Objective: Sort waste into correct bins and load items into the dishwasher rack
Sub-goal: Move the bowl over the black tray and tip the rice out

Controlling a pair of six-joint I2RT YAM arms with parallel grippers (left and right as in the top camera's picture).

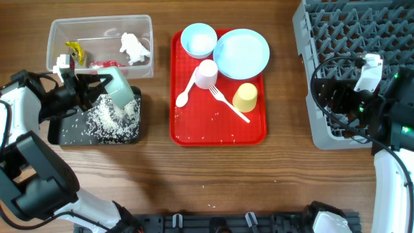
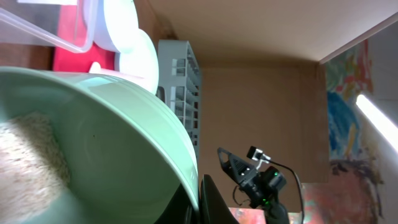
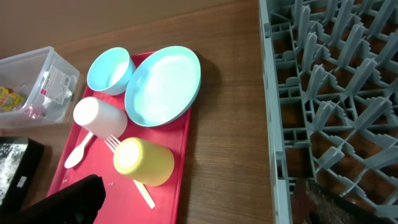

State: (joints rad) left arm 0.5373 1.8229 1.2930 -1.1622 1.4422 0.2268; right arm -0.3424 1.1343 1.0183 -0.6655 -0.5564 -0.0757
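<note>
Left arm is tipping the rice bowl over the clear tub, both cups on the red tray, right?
No: overhead shows the bowl over the black tray, not the clear tub; the pink cup and yellow cup sit on the red tray.

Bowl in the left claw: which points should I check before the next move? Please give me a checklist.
1. Grip of the left claw on the bowl: ok, clamped on its rim.
2. The bowl is tilted over the black tray: ok.
3. The bowl is emptied: not ok; the left wrist view shows rice inside.
4. All rice is in the black tray: not ok; grains lie on the red tray and the table.
5. The right claw is open and holds nothing: ok.
</note>
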